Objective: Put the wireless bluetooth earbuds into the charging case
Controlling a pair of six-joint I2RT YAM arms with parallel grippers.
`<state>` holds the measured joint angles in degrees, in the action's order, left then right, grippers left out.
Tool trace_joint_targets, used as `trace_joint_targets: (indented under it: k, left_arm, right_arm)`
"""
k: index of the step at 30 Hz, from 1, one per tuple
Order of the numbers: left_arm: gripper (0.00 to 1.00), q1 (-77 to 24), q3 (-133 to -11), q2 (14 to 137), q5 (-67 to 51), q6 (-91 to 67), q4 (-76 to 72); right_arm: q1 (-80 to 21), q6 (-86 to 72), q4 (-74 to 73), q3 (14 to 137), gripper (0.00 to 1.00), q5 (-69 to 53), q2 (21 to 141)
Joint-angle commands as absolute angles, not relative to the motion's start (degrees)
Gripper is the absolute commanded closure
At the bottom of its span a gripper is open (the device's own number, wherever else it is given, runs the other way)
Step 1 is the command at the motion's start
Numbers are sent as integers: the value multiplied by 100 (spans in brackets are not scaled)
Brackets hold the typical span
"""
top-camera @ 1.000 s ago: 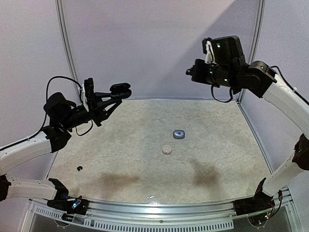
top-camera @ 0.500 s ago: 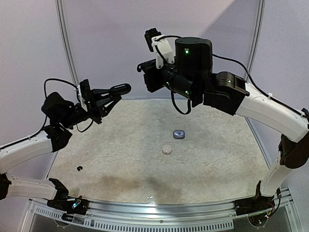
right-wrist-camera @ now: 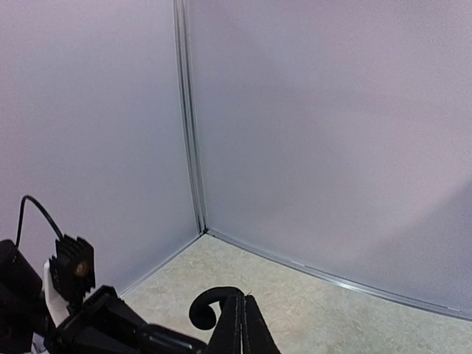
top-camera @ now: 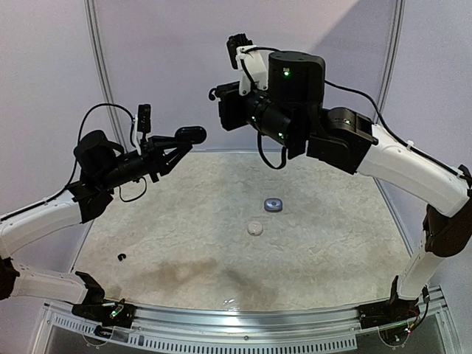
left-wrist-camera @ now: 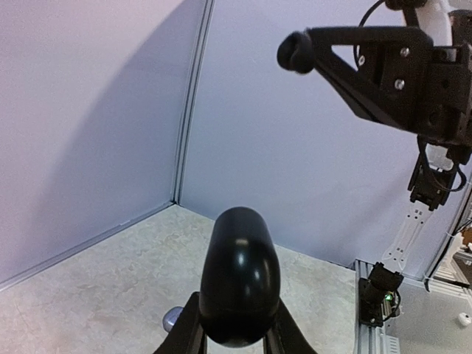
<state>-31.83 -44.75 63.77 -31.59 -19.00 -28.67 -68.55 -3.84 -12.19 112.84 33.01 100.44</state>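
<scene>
Gripping a black case (left-wrist-camera: 240, 287) from both sides at a narrow opening, the left fingers (left-wrist-camera: 184, 335) hold it in the air at the left of the top view, above the back of the worktop (top-camera: 332, 243), left of centre. The right fingers (right-wrist-camera: 230, 332) are pressed together, raised at upper centre just right of that case; their tip pinches a thin curled black piece. One black bud (top-camera: 121, 257) lies on the worktop at lower left, well apart from both arms. A grey case (top-camera: 274, 204) and a white round piece (top-camera: 254, 228) sit near each other at centre.
</scene>
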Motion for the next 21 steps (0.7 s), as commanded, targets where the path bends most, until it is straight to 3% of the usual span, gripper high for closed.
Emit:
trace_joint_targets:
  k: [1,4,6,12,21]
  left_arm:
    - [100,-3217,-4659,6508,-3380,-2356,-2660]
    - [100,-3173,-4712,6409,-3304,-2161,-2181]
    - [100,-3112,-4653,6307,-3223,-1944,-1873]
    - [100,-3046,-4502,6064,-3135,-1170,-1277]
    - [100,-3041,-4317,5837,-3012,-758,-822]
  right_arm:
    - [-6805,-675,-881,11947,100,3767,10698]
    - [-6706,-834,-2157,12704,100,4011,11105]
    - [-6579,-1280,-2660,12528,100,3929,11102]
    - [-6140,-2895,-3658,10993,100,3208,10545]
    - [-6135,-4762,-4307,8938,100,1680,10639]
